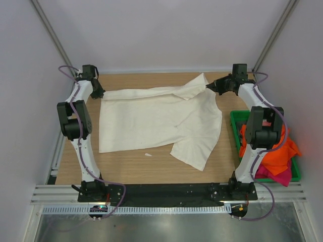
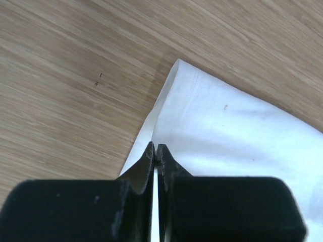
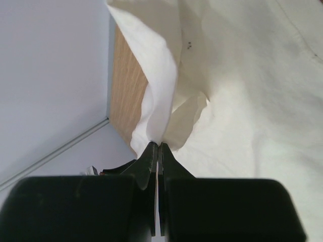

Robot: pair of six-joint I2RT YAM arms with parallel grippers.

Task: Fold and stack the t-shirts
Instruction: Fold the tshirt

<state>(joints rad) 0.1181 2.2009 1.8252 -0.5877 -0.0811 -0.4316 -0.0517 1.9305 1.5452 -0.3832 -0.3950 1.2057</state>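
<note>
Since both arms already sit at the far edge of the table (image 1: 126, 169), the coming move turns on how the cream-white t-shirt (image 1: 151, 121) lies from them: its whole body spreads from the two grippers toward the near edge. Its long axis runs left to right, with the straight hem toward the left edge and the sleeves toward the right. The left gripper (image 2: 155, 150) has its fingers pressed together on the cloth just behind the far-left hem corner, low on the wood. The right gripper (image 3: 156, 147) is likewise pinched tight on a raised fold near the far sleeve, by the far-right corner, with the cloth hanging in a soft ridge from its tips. Neither arm is nearer than the other; each holds its own end of the far edge. A likely next step, as I judge it, is to draw that edge toward the near edge together, so the fold runs along the long axis. The near sleeve lies flat but may bunch. An orange shirt (image 1: 280, 156) and a magenta shirt (image 1: 275, 175) wait in the green bin (image 1: 234, 118) at the right edge.
</note>
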